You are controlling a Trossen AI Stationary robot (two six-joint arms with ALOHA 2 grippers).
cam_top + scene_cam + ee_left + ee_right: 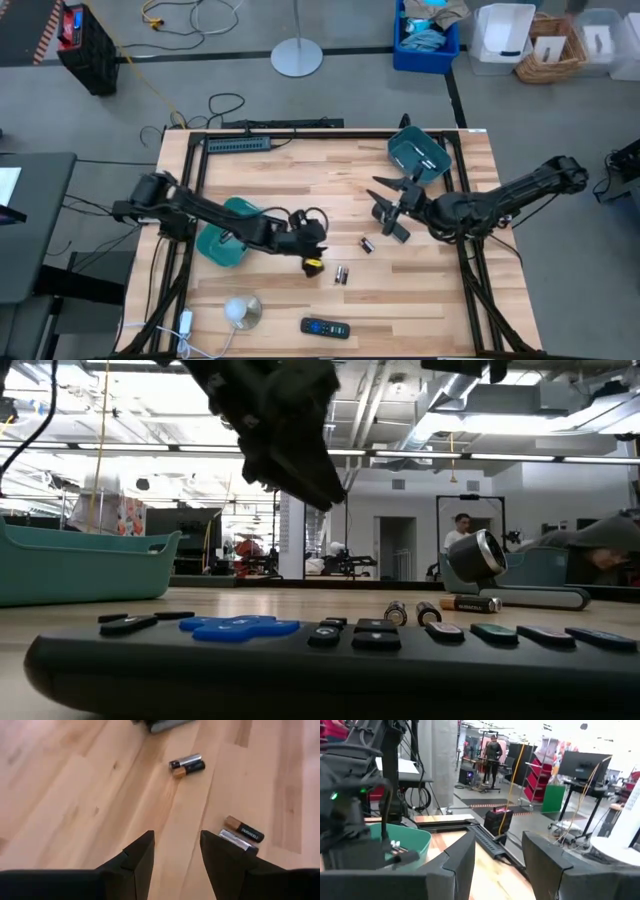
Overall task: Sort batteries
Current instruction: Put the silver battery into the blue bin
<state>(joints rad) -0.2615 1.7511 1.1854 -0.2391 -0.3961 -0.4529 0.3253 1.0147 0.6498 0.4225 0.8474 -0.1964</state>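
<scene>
Two pairs of small batteries lie on their sides on the wooden table: one pair (340,274) (186,765) and another (367,244) (242,834). The low view shows them as a row of cells (412,612). My left gripper (312,258) (176,855) hovers open above the bare wood just left of the batteries and holds nothing. My right gripper (387,210) (497,860) is open and empty, raised near the table's middle and facing left. In the right wrist view, small silvery cells (395,845) lie in the left teal bin (412,842).
A teal bin (228,240) sits under the left arm, and a second teal bin (418,155) stands near the far right. A black remote control (325,327) (320,660) and a rounded white object (240,312) lie near the near edge.
</scene>
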